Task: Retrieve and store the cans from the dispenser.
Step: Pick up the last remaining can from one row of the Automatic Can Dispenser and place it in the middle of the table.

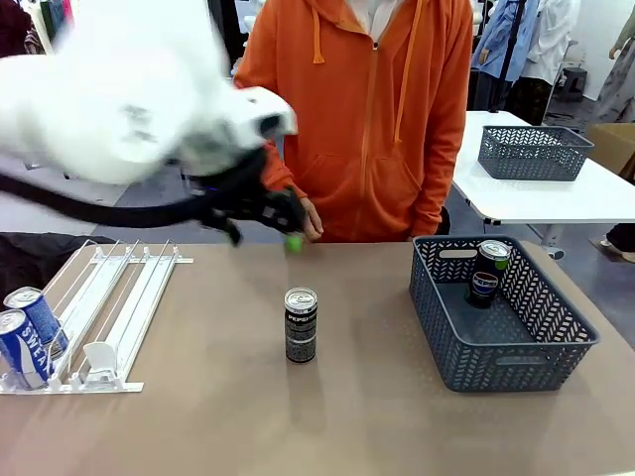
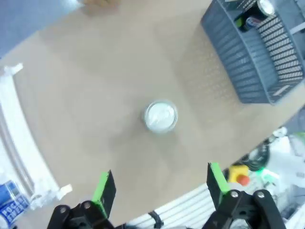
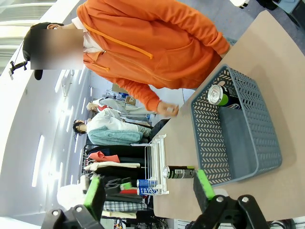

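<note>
1 black can [image 1: 301,325] stands on the table [image 1: 198,416] w/ the left gripper [image 2: 159,170] up above it, not touching. Its fingers [image 2: 103,191] are wide apart, nothing btwn them. Right gripper [image 3: 147,176] is spread wide too, empty; the can is far ahead of it.

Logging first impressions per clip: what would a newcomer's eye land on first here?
The blurred white left arm looms across the front view's upper left, its left gripper open and raised above the table. A black can stands alone in the middle. A second can sits in the grey basket at the right, and two blue cans lie in the dispenser at the left.
</note>
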`<state>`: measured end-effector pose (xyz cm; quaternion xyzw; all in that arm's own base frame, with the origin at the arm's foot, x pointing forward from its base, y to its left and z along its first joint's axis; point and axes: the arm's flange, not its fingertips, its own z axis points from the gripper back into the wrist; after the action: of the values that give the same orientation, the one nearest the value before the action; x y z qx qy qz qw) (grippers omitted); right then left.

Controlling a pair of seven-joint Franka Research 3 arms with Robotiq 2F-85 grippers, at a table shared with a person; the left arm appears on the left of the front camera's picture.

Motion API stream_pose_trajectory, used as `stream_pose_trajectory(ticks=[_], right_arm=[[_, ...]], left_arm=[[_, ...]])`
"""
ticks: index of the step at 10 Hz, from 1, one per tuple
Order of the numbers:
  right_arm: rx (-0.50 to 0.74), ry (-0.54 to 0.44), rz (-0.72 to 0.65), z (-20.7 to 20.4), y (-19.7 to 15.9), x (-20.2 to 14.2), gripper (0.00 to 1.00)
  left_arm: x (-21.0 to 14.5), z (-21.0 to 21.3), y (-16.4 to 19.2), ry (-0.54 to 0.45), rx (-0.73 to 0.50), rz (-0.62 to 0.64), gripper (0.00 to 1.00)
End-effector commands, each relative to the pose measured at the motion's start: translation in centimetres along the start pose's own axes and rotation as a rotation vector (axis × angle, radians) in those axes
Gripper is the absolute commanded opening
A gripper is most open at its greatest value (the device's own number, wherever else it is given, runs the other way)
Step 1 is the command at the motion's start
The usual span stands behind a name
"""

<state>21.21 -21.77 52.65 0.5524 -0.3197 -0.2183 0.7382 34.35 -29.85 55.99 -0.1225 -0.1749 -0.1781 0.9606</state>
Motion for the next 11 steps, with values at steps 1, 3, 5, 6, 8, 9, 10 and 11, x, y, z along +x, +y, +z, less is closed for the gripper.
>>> stream_pose_trajectory(ticks=[1,3,5,6,8,9,10,11], right_arm=[[0.033,-0.011,0.018,-0.1,0.1,0.1,1.0],[0.033,-0.011,0.018,-0.1,0.1,0.1,1.0],[0.033,-0.011,0.018,-0.1,0.1,0.1,1.0],[0.033,-0.011,0.018,-0.1,0.1,0.1,1.0],[0.033,-0.011,0.018,-0.1,0.1,0.1,1.0],[0.033,-0.011,0.018,-0.1,0.1,0.1,1.0],[0.033,-0.011,0.018,-0.1,0.1,0.1,1.0],[0.033,-0.011,0.018,-0.1,0.1,0.1,1.0]], left_arm=[[-7.1,5.9,10.4,-0.065,-0.125,0.105,1.0],[-13.2,9.7,21.8,-0.121,-0.372,0.273,1.0],[-19.5,10.7,30.8,-0.293,-0.743,0.359,1.0],[-21.9,10.4,33.9,-0.354,-0.835,0.426,1.0],[-23.5,7.9,36.3,-0.323,-0.913,0.487,1.0],[-23.2,12.3,35.4,-0.385,-0.821,0.433,1.0],[-23.2,12.3,35.4,-0.385,-0.821,0.433,1.0],[-23.2,12.3,35.4,-0.385,-0.821,0.433,1.0]])
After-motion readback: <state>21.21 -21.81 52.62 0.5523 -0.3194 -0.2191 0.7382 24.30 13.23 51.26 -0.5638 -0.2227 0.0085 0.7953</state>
